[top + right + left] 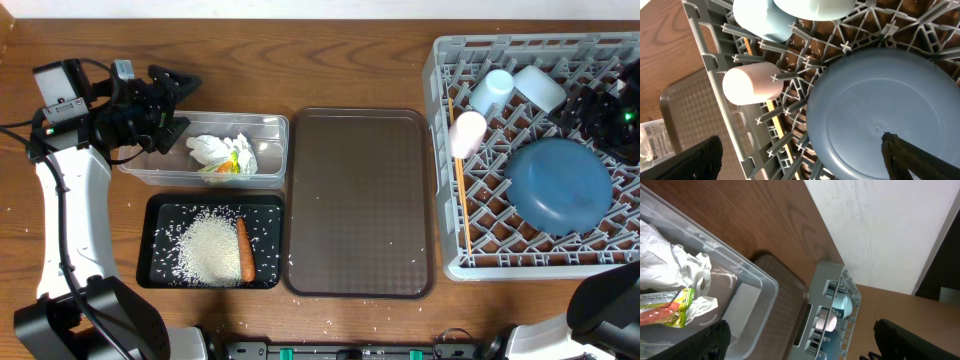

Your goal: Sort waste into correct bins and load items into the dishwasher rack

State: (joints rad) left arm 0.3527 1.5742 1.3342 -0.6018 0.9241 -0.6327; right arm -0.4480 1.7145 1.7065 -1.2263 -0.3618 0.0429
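The grey dishwasher rack (pixel 445 265) at the right holds the blue plate (pixel 558 185), pink cup (pixel 467 131), light-blue cup (pixel 492 90), white bowl (pixel 540 86) and chopsticks (pixel 462 212). The clear tub (pixel 268 125) holds the crumpled paper with green-yellow wrapper (pixel 224 154). The black tray (pixel 152 240) holds rice (pixel 208 248) and the carrot piece (pixel 244 250). My left gripper (pixel 178 103) is open and empty over the tub's left end (pixel 800 340). My right gripper (pixel 598 108) is open and empty above the rack, over its back-right corner.
A larger brown serving tray (pixel 360 200) lies between the bins and the rack. A few stray rice grains lie on the wooden table near the front edge (pixel 330 322). A white wall stands behind the table (pixel 880 225).
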